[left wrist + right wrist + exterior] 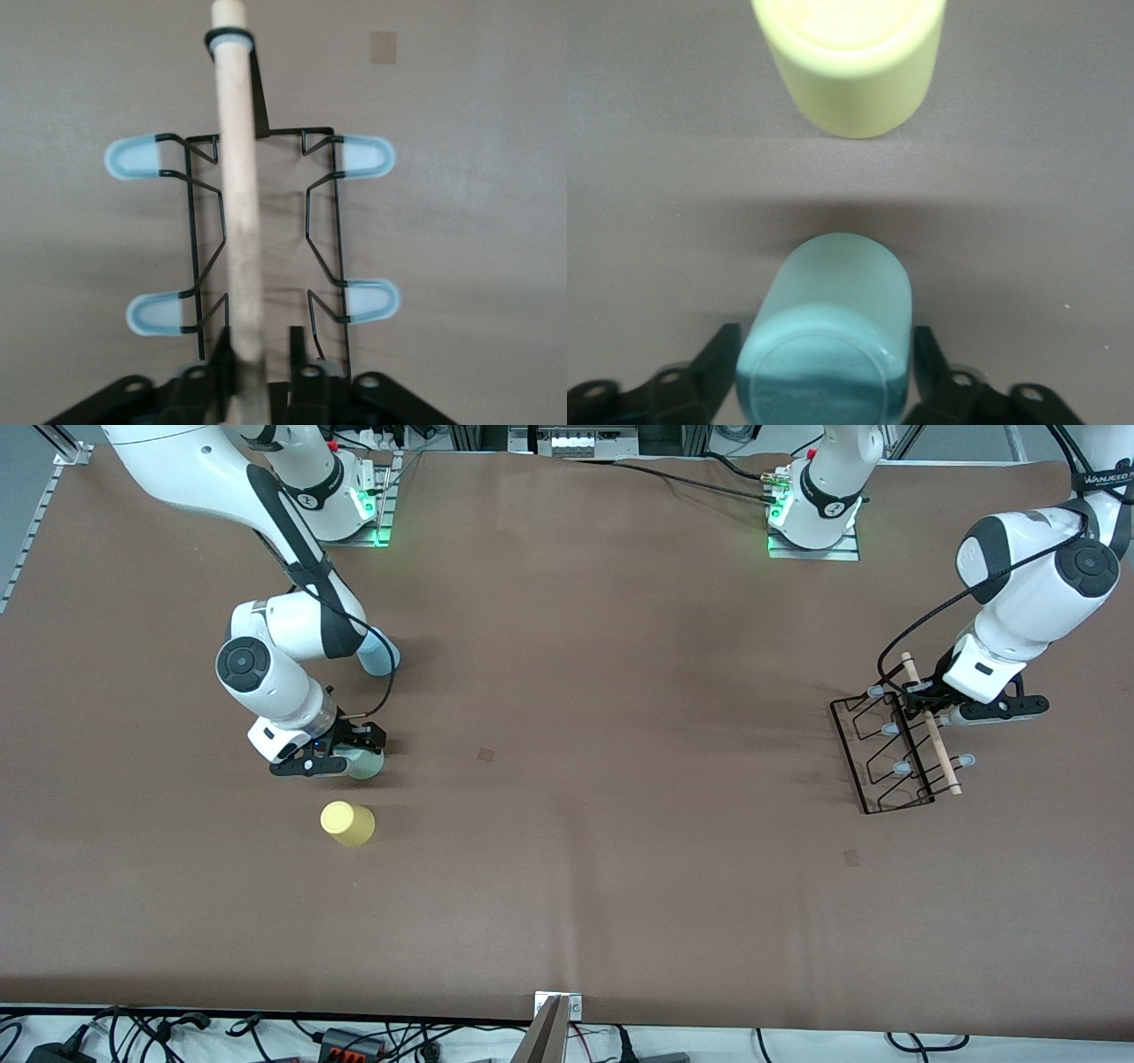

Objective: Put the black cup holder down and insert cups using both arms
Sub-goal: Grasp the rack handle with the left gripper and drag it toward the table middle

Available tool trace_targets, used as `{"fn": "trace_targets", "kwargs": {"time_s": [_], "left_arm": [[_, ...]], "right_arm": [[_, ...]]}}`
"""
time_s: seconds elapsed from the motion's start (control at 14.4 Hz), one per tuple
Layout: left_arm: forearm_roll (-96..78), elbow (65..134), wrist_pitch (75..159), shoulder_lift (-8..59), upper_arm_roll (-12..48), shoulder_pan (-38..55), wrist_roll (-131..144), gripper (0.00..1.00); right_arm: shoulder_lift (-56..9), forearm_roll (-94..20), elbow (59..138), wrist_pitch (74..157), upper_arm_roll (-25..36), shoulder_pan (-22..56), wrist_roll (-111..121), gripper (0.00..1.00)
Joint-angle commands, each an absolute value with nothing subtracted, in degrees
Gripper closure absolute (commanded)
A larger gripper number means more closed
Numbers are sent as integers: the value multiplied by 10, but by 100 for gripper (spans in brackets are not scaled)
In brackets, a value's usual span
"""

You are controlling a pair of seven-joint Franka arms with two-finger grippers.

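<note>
The black cup holder (881,757) stands on the table at the left arm's end, its wooden rod (932,731) on top. My left gripper (932,713) straddles the rod (241,204) near one end. One finger (208,376) touches it and the other (306,367) stands a little apart. My right gripper (357,755) is open around the pale green cup (366,764), which is bottom up (826,336). The yellow cup (347,823) stands bottom up, nearer the front camera, and also shows in the right wrist view (850,62). The light blue cup (379,653) lies partly hidden by the right arm.
The brown table (620,886) has two small dark patches, one mid-table (485,754) and one near the holder (851,857). Blue-tipped pegs (133,159) stick out on both sides of the rack. Cables lie along the front edge.
</note>
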State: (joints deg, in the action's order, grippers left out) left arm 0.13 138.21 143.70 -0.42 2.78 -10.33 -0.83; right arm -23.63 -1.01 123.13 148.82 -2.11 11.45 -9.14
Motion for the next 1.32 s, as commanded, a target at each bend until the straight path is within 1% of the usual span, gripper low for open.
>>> {"fn": "trace_targets", "kwargs": {"time_s": [0.0,0.07,0.14,0.21,0.35,0.42,0.56,0.63,0.7,0.77,0.91,1.11,1.25], "left_arm": [[-2,1394,1444,-23,33,-109,-44,87],[-2,1392,1444,-25,33,-109,-47,91],[-2,1384,1442,-30,33,-109,-54,93],[-2,1367,1435,-36,33,-109,-60,93],[-2,1312,1373,-38,33,-109,-75,93],[-2,1274,1319,-37,32,-109,-91,94],[-2,1162,1177,-26,33,-102,-119,96],[-3,1109,1099,-7,37,-98,-126,96],[-10,1076,1054,7,44,-91,-127,96],[-11,1058,1037,13,57,-79,-121,96],[-11,1051,1031,14,97,-62,-98,97],[-5,1050,1038,32,197,-47,-21,97],[-9,1027,1039,78,255,-40,16,96]], "right_arm": [[-224,-16,1245,1495,-18,123,-90,85],[-223,-16,1244,1492,-18,123,-88,87],[-222,-16,1243,1489,-18,123,-86,92],[-220,-16,1243,1488,-18,122,-85,92],[-218,-16,1243,1488,-18,122,-84,92],[-217,-16,1243,1483,-18,122,-84,92],[-206,-16,1241,1466,-16,121,-81,92],[-197,-15,1238,1449,-14,120,-77,92],[-185,-15,1235,1431,-12,120,-64,92],[-173,-15,1231,1413,-10,117,-48,92],[-139,-15,1229,1370,1,111,-28,92],[-85,-15,1221,1297,4,102,-11,92],[-61,-11,1195,1228,4,96,-11,92]]}}
